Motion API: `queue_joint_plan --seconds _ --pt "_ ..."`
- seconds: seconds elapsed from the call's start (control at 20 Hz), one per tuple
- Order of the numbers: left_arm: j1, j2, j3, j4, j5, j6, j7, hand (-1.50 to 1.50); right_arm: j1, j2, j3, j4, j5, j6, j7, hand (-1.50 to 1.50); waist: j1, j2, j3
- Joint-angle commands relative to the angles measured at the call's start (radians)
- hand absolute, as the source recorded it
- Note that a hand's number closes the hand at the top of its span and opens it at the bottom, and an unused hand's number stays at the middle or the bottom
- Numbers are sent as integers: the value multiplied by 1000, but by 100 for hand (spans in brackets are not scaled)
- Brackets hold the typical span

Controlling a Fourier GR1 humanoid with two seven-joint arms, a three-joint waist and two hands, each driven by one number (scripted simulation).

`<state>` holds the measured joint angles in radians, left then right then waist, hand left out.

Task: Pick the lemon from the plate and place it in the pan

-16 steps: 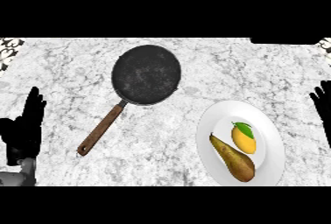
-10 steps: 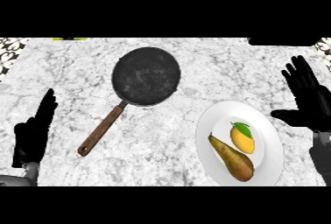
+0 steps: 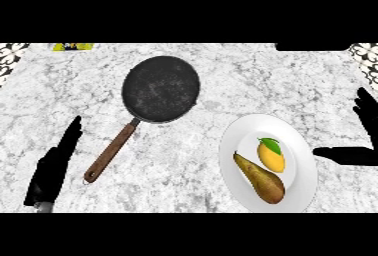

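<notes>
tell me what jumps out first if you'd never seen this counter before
The dark round pan near the middle of the pale marble counter, its brown handle slanting toward the lower left. Next, the white plate at lower right, holding a yellow lemon with a green leaf beside a brown pear. A black robot hand shows at each side edge, left and right.

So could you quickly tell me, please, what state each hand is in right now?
Left hand: open, holding nothing.
Right hand: open, holding nothing, beside the plate.
</notes>
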<state>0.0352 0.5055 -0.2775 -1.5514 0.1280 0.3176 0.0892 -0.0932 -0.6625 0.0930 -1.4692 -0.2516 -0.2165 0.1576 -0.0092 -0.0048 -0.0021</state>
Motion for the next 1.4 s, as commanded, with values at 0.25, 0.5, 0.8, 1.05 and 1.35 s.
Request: queue_joint_plan --seconds 0.25,0.5,0.8,1.05,1.35 --pt "0 7 9 -24 -16 -29 12 0 -60 -236 105 -121 105 238 219 -150 21 5 1" --pt "-33 -46 -23 18 -60 -16 18 0 -186 -246 132 -200 14 410 356 -150 20 7 1" --pt "-19 -56 6 -46 -73 -15 75 0 -277 -138 227 -216 88 457 514 -150 19 5 2" --pt "-12 -39 58 -35 -36 -91 50 0 -447 -65 222 -71 54 582 650 -150 26 6 2" --pt "21 -88 50 15 -84 -80 -22 0 -463 -18 284 -120 81 677 788 -150 17 4 1"
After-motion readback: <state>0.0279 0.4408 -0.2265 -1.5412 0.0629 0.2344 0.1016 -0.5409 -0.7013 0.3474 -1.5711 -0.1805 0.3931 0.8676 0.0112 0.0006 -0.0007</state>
